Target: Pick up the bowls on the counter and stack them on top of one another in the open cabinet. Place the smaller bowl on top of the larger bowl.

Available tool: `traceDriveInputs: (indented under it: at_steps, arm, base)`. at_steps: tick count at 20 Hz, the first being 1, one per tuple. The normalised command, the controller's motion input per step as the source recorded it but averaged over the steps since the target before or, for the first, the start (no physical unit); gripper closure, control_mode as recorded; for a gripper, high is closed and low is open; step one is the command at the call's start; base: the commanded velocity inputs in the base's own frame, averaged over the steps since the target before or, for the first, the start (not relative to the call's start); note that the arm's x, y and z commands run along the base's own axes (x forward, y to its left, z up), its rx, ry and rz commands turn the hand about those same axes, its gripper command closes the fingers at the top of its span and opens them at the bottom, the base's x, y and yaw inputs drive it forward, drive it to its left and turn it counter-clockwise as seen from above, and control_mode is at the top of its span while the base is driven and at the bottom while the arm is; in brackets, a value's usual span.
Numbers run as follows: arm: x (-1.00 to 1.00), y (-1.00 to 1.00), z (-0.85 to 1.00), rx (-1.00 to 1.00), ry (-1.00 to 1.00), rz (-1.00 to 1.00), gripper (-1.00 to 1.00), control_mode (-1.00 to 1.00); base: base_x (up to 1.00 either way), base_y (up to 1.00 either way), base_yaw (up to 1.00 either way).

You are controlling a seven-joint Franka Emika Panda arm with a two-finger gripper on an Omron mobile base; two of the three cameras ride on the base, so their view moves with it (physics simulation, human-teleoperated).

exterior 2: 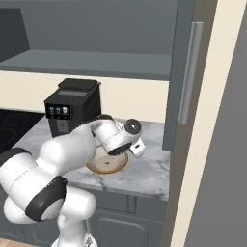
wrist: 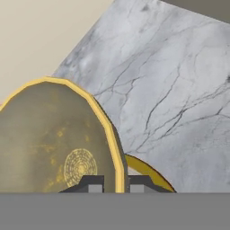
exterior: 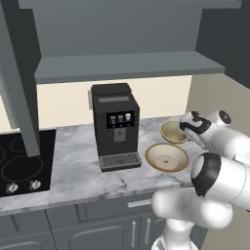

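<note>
The smaller bowl (exterior: 172, 132), deep and olive-tan, is at the back right of the marble counter (exterior: 78, 161). In the hand view the smaller bowl (wrist: 54, 143) looms large, and my gripper (wrist: 117, 184) is shut on its yellow rim, one finger inside and one outside. I cannot tell whether this bowl is lifted off the slab. The larger bowl (exterior: 167, 157) lies just in front of it, wide and shallow; a sliver of the larger bowl (wrist: 150, 174) shows under the small one. My gripper (exterior: 185, 130) reaches in from the right. The open cabinet's shelf (exterior: 127, 66) is overhead.
A black coffee machine (exterior: 115, 124) stands left of the bowls, under the shelf. A black stovetop (exterior: 22, 161) lies at the far left. An open cabinet door (exterior 2: 188, 72) hangs to the right of the arm, another door (exterior: 19, 73) at the left.
</note>
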Motion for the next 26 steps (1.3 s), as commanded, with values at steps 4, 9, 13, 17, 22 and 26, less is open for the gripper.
traceDriveInputs:
  at_steps: [4, 9, 13, 17, 22, 26]
  arm:
    - [-0.29, 0.04, 0.31, 0.01, 0.02, 0.00, 1.00, -1.00]
    - [-0.31, 0.04, 0.27, 0.02, 0.02, 0.00, 1.00, -1.00]
    - [-0.36, 0.11, 0.15, 0.00, 0.00, 0.00, 1.00, -1.00]
    - [-0.36, 0.19, 0.06, 0.00, 0.00, 0.00, 1.00, -1.00]
    - [-0.38, 0.24, 0.00, 0.00, 0.00, 0.00, 1.00, -1.00]
    - [-0.44, 0.08, 0.00, 0.00, 0.00, 0.00, 1.00, -1.00]
  base:
    - [0.00, 0.00, 0.00]
    - [0.00, 0.00, 0.00]
    - [0.00, 0.00, 0.00]
    - [0.00, 0.00, 0.00]
    - [0.00, 0.00, 0.00]
    - [0.00, 0.00, 0.00]
